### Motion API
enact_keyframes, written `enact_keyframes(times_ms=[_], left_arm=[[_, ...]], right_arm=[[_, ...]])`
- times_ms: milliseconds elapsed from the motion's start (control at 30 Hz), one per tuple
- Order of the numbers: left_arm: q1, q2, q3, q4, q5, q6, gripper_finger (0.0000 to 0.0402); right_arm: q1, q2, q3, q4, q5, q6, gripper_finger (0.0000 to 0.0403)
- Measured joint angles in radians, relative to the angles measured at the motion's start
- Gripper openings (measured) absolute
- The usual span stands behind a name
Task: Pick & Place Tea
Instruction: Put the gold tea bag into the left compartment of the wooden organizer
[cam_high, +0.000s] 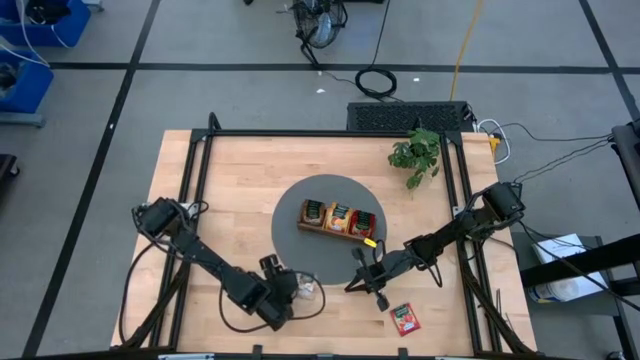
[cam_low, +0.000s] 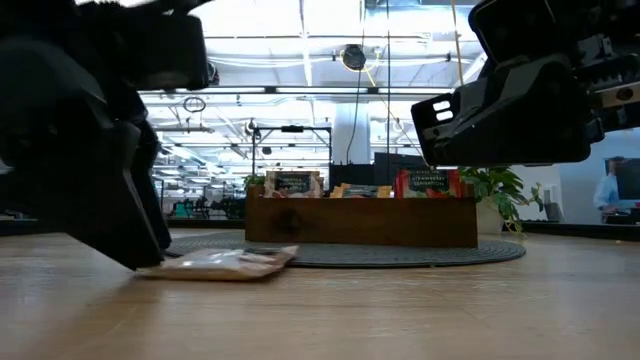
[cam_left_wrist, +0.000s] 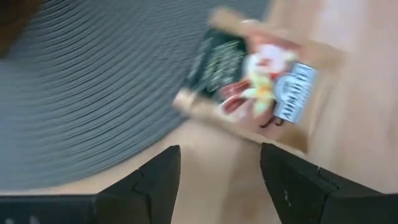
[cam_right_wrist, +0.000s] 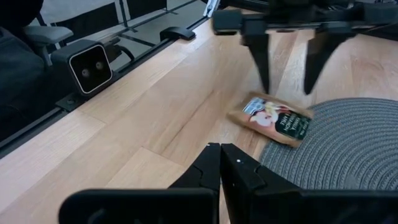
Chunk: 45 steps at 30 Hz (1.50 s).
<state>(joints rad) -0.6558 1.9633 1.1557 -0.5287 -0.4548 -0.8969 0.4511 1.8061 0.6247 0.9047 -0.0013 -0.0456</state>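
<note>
Wooden desk (cam_high: 240, 190), pale planks, dark frame rails, round grey woven mat (cam_high: 300, 250) at centre.

Near edge: left end effector (cam_high: 290, 292), fingers (cam_left_wrist: 158, 174) spread apart, gripping nothing, poised over one cream sachet (cam_right_wrist: 272, 118) with dark green print. Sachet lies flat, half on the mat rim, half on bare wood; its print is too blurred to read.

Near edge, right side: red sachet (cam_high: 405, 318), flat on bare wood, apart from the mat.

Right end effector (cam_high: 368, 285), jaws closed, empty, at the mat's near right rim.

Mid-mat: brown wooden tray (cam_high: 338, 220), three compartments, sachets standing inside; a red one (cam_low: 427, 181) reads "STRAWBERRY SENSATION".

Far right corner: small green plant (cam_high: 416, 154).
</note>
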Motion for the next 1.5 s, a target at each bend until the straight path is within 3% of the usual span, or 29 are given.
enact_keyframes(times_ms=[133,533,733,867,1100,1333,1500], left_arm=[[-0.008,0.002,-0.001,0.070,0.009,0.080,0.0225],[-0.035,-0.015,-0.003,0.044,-0.024,0.101,0.0225],[-0.077,-0.044,-0.002,0.167,-0.078,0.193,0.0225],[-0.093,-0.042,-0.002,0.297,-0.144,0.304,0.0225],[-0.070,-0.006,-0.002,0.299,-0.106,0.293,0.0225],[-0.053,0.065,0.000,0.375,-0.052,0.332,0.0225],[-0.040,0.064,0.000,0.375,-0.017,0.320,0.0225]], right_arm=[[0.000,0.000,0.000,0.002,0.000,0.001,0.0001],[0.000,0.000,0.000,0.006,-0.002,0.017,0.0004],[-0.023,0.015,0.015,0.033,0.004,0.045,0.0004],[-0.044,0.095,0.096,0.042,0.003,0.088,0.0004],[-0.140,0.241,0.248,-0.058,0.002,0.197,0.0006],[-0.200,0.243,0.255,-0.047,-0.004,0.311,0.0049],[-0.218,0.244,0.255,-0.042,-0.131,0.419,0.0089]])
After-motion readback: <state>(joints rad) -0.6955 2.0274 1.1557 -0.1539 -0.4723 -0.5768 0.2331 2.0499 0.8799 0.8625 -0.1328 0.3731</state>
